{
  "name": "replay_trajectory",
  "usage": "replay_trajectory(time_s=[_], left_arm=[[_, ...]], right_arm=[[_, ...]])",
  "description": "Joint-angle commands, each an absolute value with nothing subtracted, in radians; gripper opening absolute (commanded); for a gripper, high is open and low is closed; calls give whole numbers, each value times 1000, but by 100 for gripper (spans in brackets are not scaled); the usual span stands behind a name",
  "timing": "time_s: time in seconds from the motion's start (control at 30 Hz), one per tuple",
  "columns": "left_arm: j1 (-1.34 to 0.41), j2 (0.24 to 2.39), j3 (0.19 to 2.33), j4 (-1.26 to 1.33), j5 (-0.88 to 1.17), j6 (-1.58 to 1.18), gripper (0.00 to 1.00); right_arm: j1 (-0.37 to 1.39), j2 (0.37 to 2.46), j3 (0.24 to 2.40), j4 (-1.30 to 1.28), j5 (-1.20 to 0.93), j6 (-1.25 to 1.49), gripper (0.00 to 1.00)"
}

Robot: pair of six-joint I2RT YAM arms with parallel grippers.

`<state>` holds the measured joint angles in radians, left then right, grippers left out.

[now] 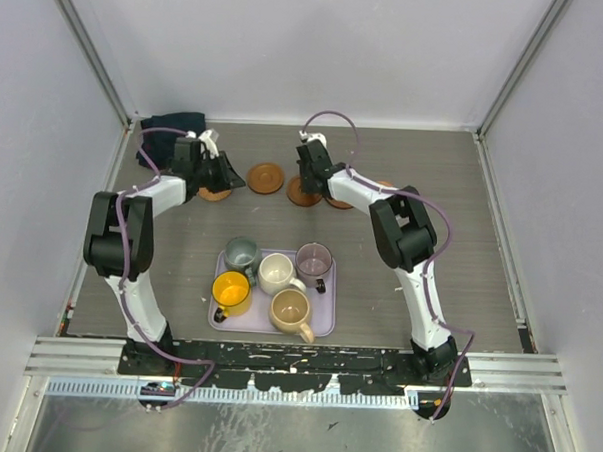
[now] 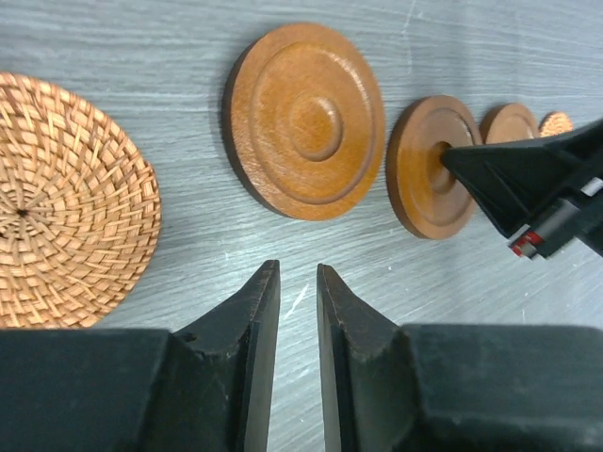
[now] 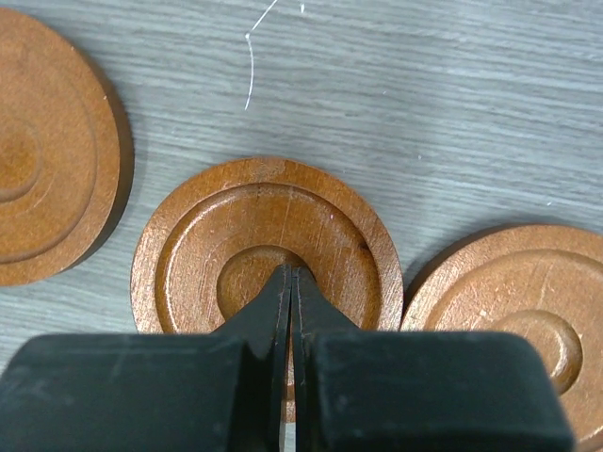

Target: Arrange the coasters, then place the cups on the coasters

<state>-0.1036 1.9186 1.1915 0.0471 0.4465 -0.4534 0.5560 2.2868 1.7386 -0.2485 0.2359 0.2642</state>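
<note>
Left wrist only: woven coaster [image 2: 57, 202] ends the row; three wooden coasters [image 2: 306, 121] follow.
Top only: five cups [image 1: 276, 273] on lavender tray [image 1: 322, 325].
Room: bare surface [image 1: 461, 243] between row and tray.
Left end effector [image 2: 298, 268]: slightly apart, empty.
Right end effector [image 3: 291, 271]: together, tips on the middle wooden coaster [image 3: 188, 273].
</note>
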Motion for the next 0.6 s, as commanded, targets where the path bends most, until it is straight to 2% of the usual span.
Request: replay_trajectory(time_s=[0.0, 0.4, 0.57], left_arm=[[-95, 1806, 1184, 26, 445, -402, 25], [-92, 1812, 1246, -96, 352, -325, 28], [-90, 1807, 1278, -129, 341, -306, 28]], right_arm=[[540, 2318, 1794, -266, 229, 253, 4], [540, 2421, 1929, -236, 176, 206, 5], [541, 2395, 1973, -218, 190, 175, 6]])
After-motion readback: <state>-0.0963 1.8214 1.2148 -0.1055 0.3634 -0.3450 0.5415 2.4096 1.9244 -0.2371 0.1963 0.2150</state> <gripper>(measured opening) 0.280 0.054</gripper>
